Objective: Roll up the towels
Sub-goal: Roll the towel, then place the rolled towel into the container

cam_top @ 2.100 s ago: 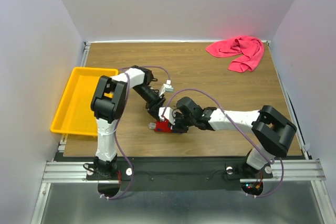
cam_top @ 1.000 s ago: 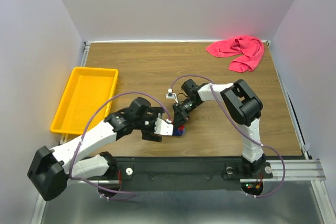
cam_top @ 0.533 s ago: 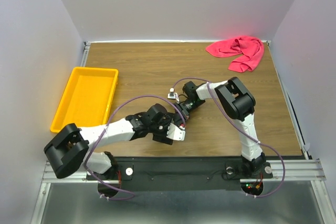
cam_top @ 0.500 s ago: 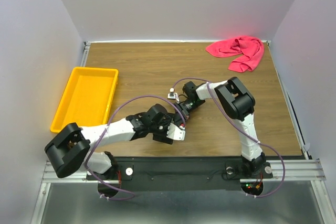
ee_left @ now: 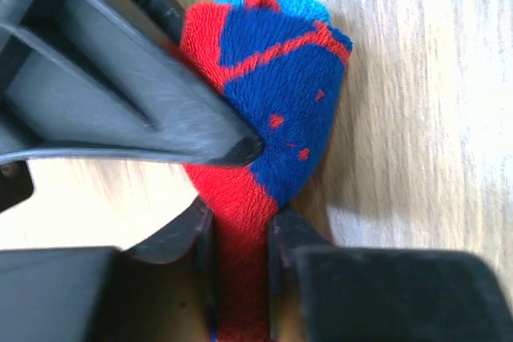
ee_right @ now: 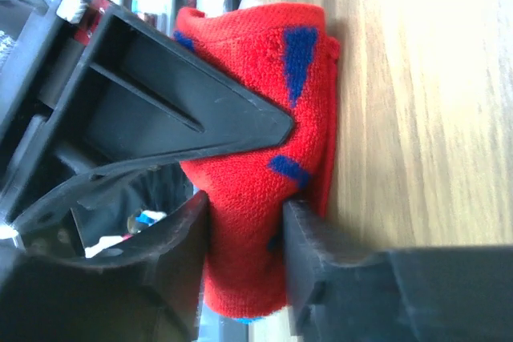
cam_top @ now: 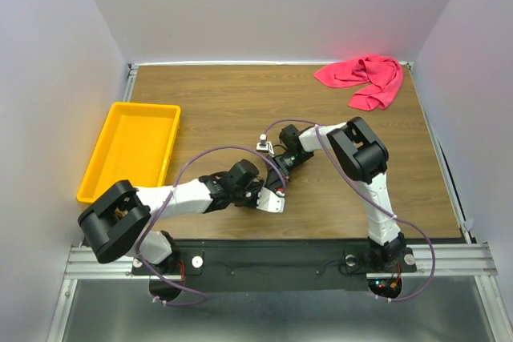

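Between the left claw (ee_left: 239, 226) and the right claw (ee_right: 244, 222), both pinched on it, the red and blue towel (ee_left: 280, 94) looks rolled up, but the pink towel (cam_top: 362, 78), far off from both, is not rolled yet.

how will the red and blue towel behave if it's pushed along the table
The patterned towel looks like fuzzy terry in a loose bundle, so it would probably drag and squash rather than roll cleanly. The left gripper and right gripper both pinch it narrow, suggesting it is floppy and light.
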Available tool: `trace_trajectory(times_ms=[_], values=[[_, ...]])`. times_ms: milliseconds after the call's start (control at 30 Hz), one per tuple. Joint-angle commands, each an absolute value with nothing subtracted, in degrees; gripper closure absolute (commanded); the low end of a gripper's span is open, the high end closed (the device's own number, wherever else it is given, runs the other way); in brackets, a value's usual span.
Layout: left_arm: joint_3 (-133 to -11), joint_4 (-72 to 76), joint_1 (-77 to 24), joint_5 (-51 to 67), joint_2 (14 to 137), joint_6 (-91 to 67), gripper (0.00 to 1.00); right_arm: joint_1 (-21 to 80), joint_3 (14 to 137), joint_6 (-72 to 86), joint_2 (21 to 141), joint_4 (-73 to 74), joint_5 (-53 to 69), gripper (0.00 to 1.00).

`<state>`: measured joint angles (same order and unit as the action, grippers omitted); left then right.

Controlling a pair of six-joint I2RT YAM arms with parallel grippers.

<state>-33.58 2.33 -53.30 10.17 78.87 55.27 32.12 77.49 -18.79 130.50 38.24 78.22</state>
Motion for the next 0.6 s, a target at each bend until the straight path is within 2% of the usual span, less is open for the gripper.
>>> trace_trajectory(times_ms=[0,67,100,233,267,300,533,567], values=[[-36.4,-4.1,-53.8,13.8,78.7,51.4,0.89,30.2,76.6,-22.3,129.7,39.0,70.8,0.48],[-37.3,-7.6,-53.8,15.5,77.5,49.1,0.96,27.6,77.3,-22.3,128.1,40.5,68.7,0.37],[-37.7,-9.0,-53.8,15.9,76.8,48.2,0.99,25.7,77.7,-22.6,127.5,41.0,67.9,0.34],[-40.8,-14.1,-51.6,17.8,74.8,42.6,1.0,20.7,80.3,-25.8,124.8,46.7,64.8,0.23],[-42.4,-15.3,-50.5,18.2,74.3,41.2,1.0,19.6,81.4,-27.3,124.3,48.0,64.4,0.07],[-43.4,-16.0,-49.1,18.5,73.8,40.0,1.0,18.5,81.9,-27.9,123.8,50.3,64.4,0.0],[-55.5,-22.9,-29.0,25.8,73.6,30.4,1.0,11.0,82.9,-31.7,117.3,57.2,63.7,0.0],[-55.5,-22.9,-28.9,25.7,73.3,30.4,1.0,10.8,82.7,-31.8,116.7,57.5,63.7,0.0]])
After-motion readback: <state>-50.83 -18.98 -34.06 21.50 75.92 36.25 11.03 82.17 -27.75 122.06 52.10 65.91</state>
